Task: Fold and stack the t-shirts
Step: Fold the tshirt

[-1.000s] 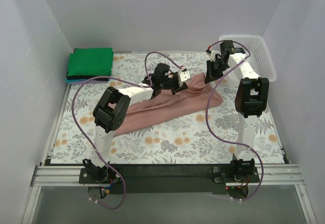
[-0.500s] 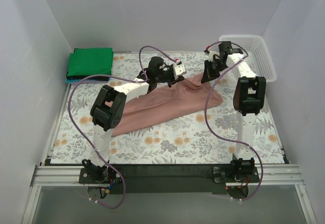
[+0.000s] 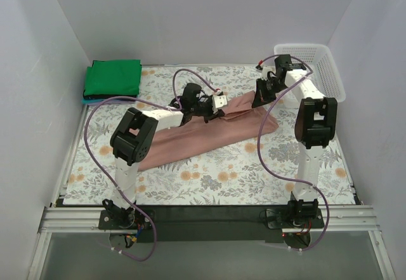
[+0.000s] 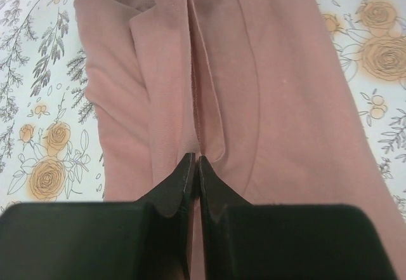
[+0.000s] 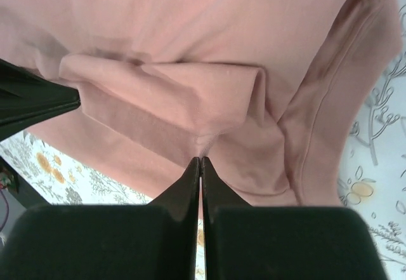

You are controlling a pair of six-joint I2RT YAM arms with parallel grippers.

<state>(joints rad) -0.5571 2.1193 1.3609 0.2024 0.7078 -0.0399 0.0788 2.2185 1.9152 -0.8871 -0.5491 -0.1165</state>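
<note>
Pink shirt [image 3: 216,133] lies long across middle of table cloth [image 3: 209,181]. Left gripper [image 4: 195,163] pinches its fold (jaws almost touching). Right gripper [image 5: 200,161] pinches its edge too, upper right. Green shirt [image 3: 113,78] folded, upper left.

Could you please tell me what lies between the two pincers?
In the top external view, the pink-brown t-shirt spans from the left pincer to the right pincer, both shut on it.

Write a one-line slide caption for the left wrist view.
Left gripper shut on a pinched fold of the pink t-shirt, which lies over the floral table cloth.
</note>
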